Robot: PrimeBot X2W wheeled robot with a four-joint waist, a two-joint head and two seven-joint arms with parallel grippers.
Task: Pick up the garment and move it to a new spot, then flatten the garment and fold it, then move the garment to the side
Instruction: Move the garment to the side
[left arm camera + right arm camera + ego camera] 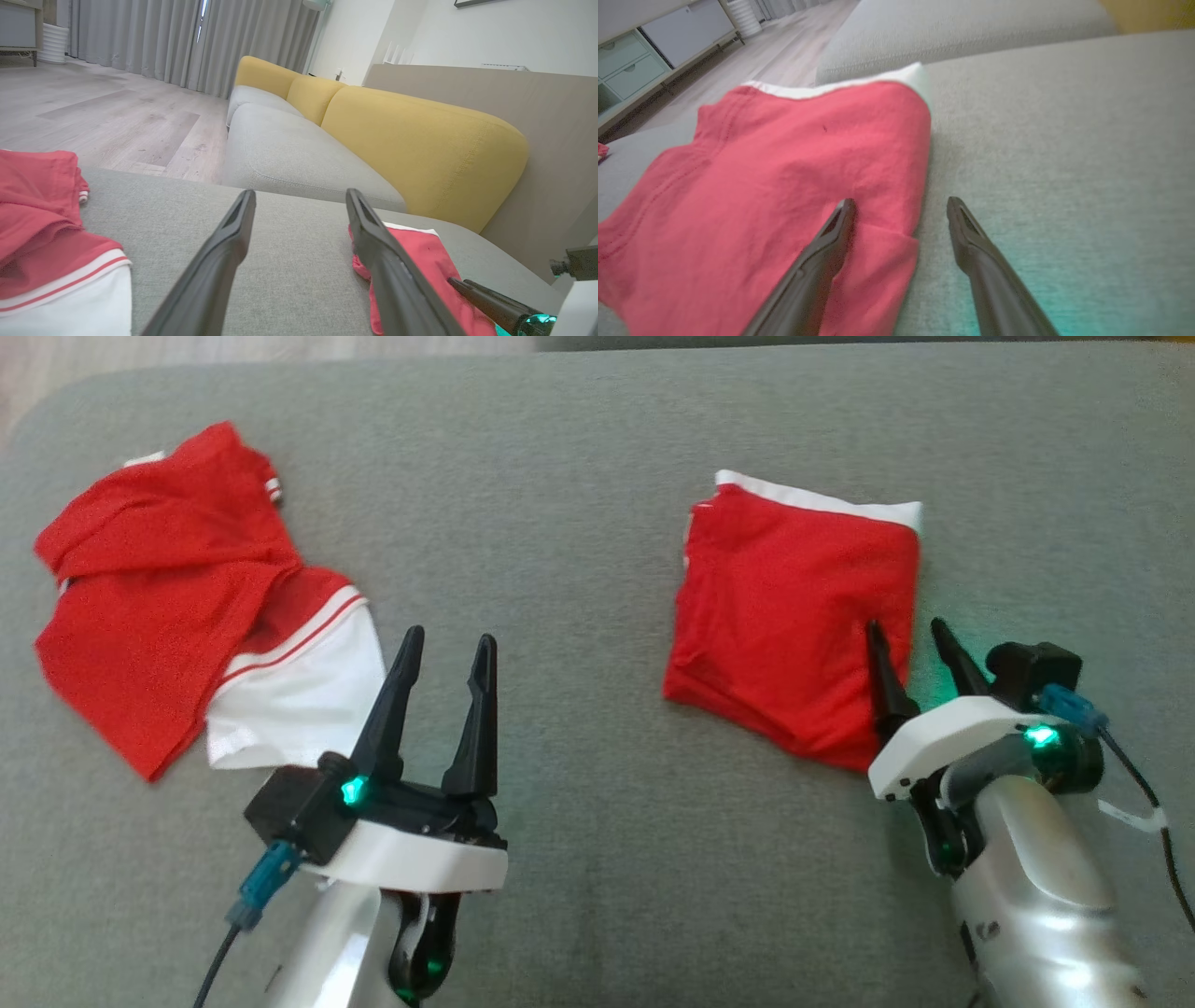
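1. While both hands hang open over it, the grey upholstered seat (pixel 597 448) carries everything, and bare fabric separates the two garments.
2. Beyond its far edge, the left wrist view shows a sofa with yellow backrests (pixel 420 140), a wooden floor (pixel 117 112) and grey curtains (pixel 163 42). The right wrist view shows a pale cabinet with drawers (pixel 644 46) off to the side.
3. A crumpled red-and-white garment (pixel 168 588) lies bunched on the robot's left part of the seat, with its white panel and striped hem nearest the left arm.
4. A folded red garment (pixel 794 607) lies flat on the right part as a rough square, with a white strip showing along its far edge. It is well apart from the crumpled one.
5. The right hand (pixel 906 627) has its jaws spread wide and grips nothing. One finger is over the folded garment's near right corner and the other is over bare seat, so it straddles that edge. Whether it touches the cloth I cannot tell.
6. The left hand (pixel 450 639) is likewise wide apart and empty. It sits over bare seat just beside the white panel, with nothing between its fingers.
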